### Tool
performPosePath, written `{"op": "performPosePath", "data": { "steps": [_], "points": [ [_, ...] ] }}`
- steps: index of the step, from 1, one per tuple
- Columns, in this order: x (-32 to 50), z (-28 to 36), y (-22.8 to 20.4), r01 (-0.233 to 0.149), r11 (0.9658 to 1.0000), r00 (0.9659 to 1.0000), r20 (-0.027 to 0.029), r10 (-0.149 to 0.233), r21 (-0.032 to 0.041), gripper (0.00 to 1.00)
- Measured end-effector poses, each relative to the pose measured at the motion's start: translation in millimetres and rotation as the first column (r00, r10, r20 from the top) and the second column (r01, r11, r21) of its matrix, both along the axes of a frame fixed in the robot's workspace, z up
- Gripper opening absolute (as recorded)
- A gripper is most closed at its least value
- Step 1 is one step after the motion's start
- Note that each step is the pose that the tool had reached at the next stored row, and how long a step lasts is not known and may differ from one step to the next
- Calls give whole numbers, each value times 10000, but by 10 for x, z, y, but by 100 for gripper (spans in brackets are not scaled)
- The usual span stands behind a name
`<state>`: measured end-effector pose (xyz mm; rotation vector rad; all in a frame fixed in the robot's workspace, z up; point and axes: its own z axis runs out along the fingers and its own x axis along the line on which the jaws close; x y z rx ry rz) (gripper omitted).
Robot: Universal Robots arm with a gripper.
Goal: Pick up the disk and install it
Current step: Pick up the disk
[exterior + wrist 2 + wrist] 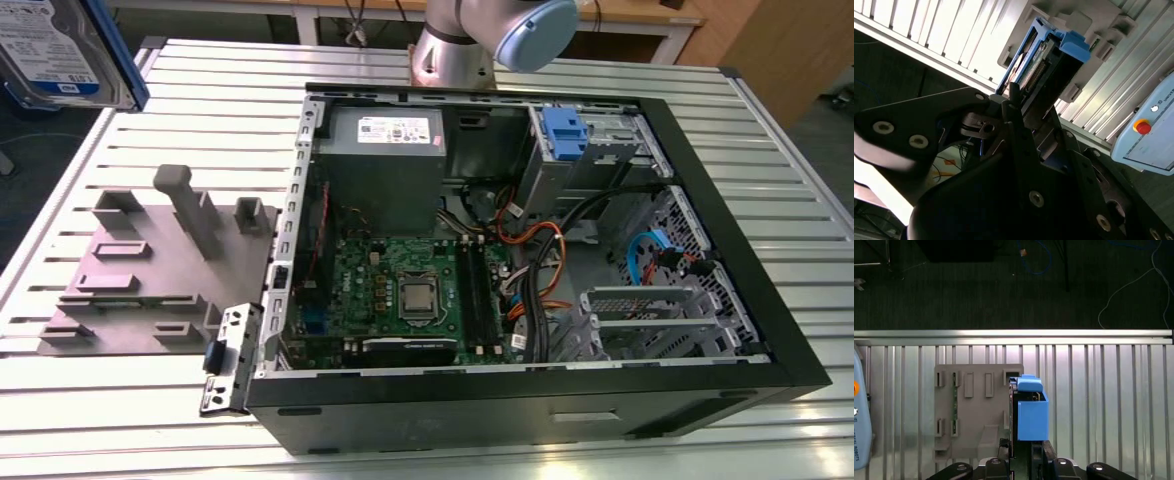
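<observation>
Gripper [1021, 455] is clamping the disk [51, 50], holding it aloft at 10 o'clock of the open case [534, 405] in the exterior view; pickup done, install not yet.

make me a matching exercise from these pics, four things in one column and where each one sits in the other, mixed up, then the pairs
Things:
1. disk
2. power supply box
3. grey fixture plate
4. processor

Places:
A. flat on the slatted table, beside the open case
B. middle of the green board inside the case
C. clamped in the gripper, lifted off the table
D. inside the case, in its far corner on the exterior view's left

Pairs: 1-C, 2-D, 3-A, 4-B
</observation>
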<state>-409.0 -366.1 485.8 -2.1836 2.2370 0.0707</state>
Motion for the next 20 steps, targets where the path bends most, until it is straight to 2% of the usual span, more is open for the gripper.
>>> {"op": "performPosePath", "data": {
  "steps": [10, 20],
  "points": [
    [19, 4, 0, -1, 10000, 10000, -2, 1, -1, 35],
    [220, 3, 0, 0, 10000, 10000, 0, 0, 0, 35]
  ]
}}
